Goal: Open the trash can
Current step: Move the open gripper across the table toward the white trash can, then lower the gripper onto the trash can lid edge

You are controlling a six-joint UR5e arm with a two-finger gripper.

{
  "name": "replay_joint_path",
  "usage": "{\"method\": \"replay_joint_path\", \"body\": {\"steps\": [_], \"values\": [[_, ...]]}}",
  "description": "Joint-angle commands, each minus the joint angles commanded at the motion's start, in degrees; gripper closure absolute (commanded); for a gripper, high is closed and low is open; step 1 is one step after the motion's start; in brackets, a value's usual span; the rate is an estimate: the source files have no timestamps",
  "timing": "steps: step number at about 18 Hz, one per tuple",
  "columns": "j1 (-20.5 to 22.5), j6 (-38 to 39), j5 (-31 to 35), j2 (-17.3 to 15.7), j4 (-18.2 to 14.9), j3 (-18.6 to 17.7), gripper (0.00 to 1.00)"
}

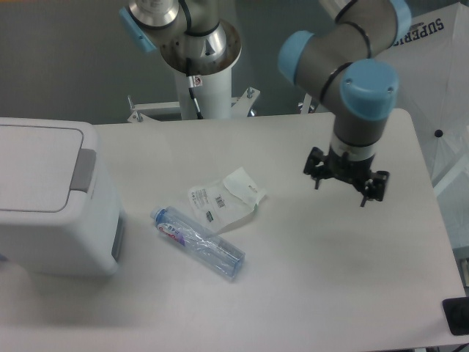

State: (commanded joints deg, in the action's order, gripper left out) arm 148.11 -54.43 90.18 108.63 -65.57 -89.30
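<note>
The trash can (pixel 55 202) is a large white boxy bin at the left edge of the table. Its flat white lid (pixel 37 165) lies shut, with a grey tab (pixel 83 170) at the right rim. My gripper (pixel 344 183) hangs over the right part of the table, pointing down, far to the right of the bin. Its black fingers (pixel 316 172) look spread apart with nothing between them.
A clear plastic bottle (pixel 198 243) with a blue cap lies on its side between the bin and the gripper. A crumpled white paper packet (pixel 223 199) lies just behind it. The arm's base post (pixel 205 81) stands at the table's far edge.
</note>
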Motion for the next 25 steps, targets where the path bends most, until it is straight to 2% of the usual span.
{"method": "replay_joint_path", "body": {"steps": [4,7,13,16,20,25], "values": [[-4.4,14.06,-3.33,-2.28,-0.09,0.96,0.0],[-5.54,20.22,-8.69,-4.91,-0.79,2.37,0.0],[-12.31,32.7,-12.91,-7.29,-0.7,3.07,0.0],[-13.72,37.72,-15.64,-10.45,-0.53,3.07,0.0],[-16.79,39.31,-18.54,-13.71,-0.44,2.9,0.0],[-20.13,42.3,-18.29,-14.15,-0.18,1.93,0.0]]}}
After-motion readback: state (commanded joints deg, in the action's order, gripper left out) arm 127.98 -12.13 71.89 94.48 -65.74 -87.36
